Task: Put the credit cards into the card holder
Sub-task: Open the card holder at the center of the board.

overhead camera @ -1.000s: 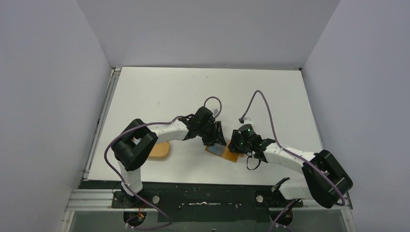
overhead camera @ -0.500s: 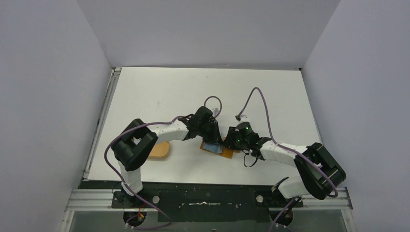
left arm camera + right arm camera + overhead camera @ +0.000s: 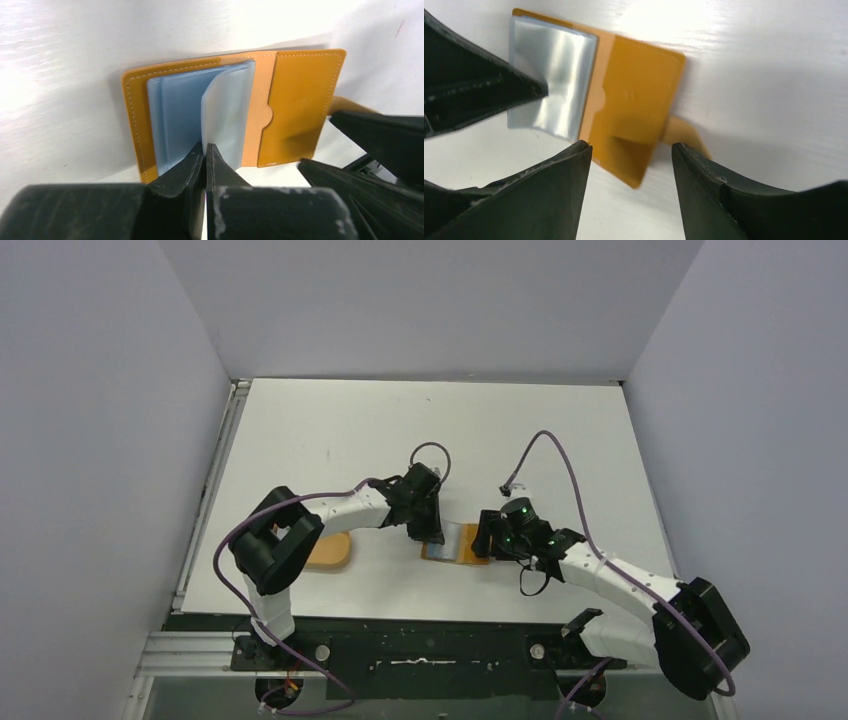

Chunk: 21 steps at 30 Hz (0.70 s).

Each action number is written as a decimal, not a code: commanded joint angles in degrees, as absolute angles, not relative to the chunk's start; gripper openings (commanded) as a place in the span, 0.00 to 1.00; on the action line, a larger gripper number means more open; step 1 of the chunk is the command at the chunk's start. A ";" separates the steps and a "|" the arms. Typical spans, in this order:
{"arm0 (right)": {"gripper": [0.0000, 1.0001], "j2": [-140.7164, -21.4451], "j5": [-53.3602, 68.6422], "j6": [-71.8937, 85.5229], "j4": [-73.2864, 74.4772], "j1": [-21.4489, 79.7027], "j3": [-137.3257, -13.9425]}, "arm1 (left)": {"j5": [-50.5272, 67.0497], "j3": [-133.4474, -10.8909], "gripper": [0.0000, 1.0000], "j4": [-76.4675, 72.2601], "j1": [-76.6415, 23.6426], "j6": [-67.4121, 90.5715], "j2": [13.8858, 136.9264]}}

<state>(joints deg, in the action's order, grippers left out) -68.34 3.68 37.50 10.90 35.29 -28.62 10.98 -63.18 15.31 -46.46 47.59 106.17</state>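
Observation:
The tan-orange card holder (image 3: 300, 95) lies open on the table, with pale blue cards (image 3: 175, 110) lying in its left half. My left gripper (image 3: 205, 148) is shut on the near edge of a pale blue-white card (image 3: 227, 107) that stands bent up from the holder's middle. My right gripper (image 3: 631, 150) is open and empty just off the holder's right edge (image 3: 634, 100); the closure tab (image 3: 686, 132) lies between its fingers. The silvery card (image 3: 551, 75) shows there too. In the top view the holder (image 3: 470, 545) sits between the left gripper (image 3: 432, 528) and the right gripper (image 3: 487, 536).
An orange oval tray (image 3: 330, 552) lies on the white table to the left, beside the left arm's elbow. Both arms' purple cables arch over the middle of the table. Grey walls enclose the table on three sides.
My right gripper has opened at the card holder's right edge, and its arm has swung outward. The holder has turned square to the table edge. My left gripper has closed at its left side.

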 commanded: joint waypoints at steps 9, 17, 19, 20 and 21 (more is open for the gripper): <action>0.64 -52.88 2.11 35.23 22.62 35.30 -32.45 | 1.12 -68.79 0.00 25.94 -47.22 47.68 99.31; 0.60 -55.23 5.32 33.71 18.37 37.47 -32.26 | 2.16 -77.59 0.01 32.10 -48.99 44.47 102.16; 0.60 -55.96 4.84 33.37 17.82 38.39 -32.50 | 3.38 -79.10 0.11 32.26 -49.34 44.30 103.55; 0.60 -56.31 4.57 33.36 17.61 38.74 -32.59 | 3.92 -79.71 0.16 32.14 -49.50 44.26 104.04; 0.60 -56.64 4.43 33.40 17.41 38.93 -32.69 | 4.48 -80.33 0.21 31.98 -49.62 44.15 104.51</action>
<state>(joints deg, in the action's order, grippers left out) -55.66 4.67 34.59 21.04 37.67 -30.46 2.44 -75.94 31.31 -48.80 45.54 102.63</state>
